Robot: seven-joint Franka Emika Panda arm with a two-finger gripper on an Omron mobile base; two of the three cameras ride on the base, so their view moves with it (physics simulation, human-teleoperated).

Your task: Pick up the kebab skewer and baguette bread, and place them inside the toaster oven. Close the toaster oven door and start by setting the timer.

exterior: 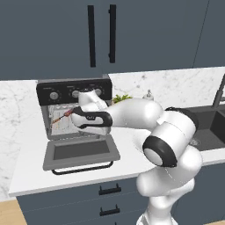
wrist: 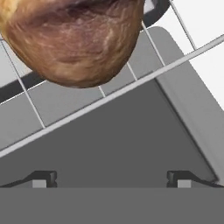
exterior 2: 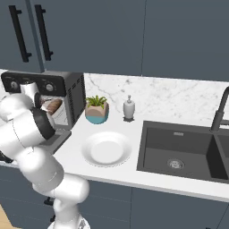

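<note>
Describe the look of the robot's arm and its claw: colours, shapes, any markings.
The arm is made of glossy white, rounded segments joined by dark bands at the joints, with a round white cap on the elbow. The hand near the toaster oven has a black section bearing a faint marking. In the hand view, the claw ends in two small dark fingertips with pale pads. No cables show.

Dark blue cabinets point(exterior 2: 112, 36), white marble counter point(exterior 2: 147, 100), black sink point(exterior 2: 179, 147)

The baguette bread point(wrist: 72, 41) is cut off by the hand view's top edge. In the left base view the arm's wrist hides part of the toaster oven point(exterior: 74, 94) cavity and one end of the kebab skewer point(exterior: 61, 116). Knob markings are too small to read.
</note>
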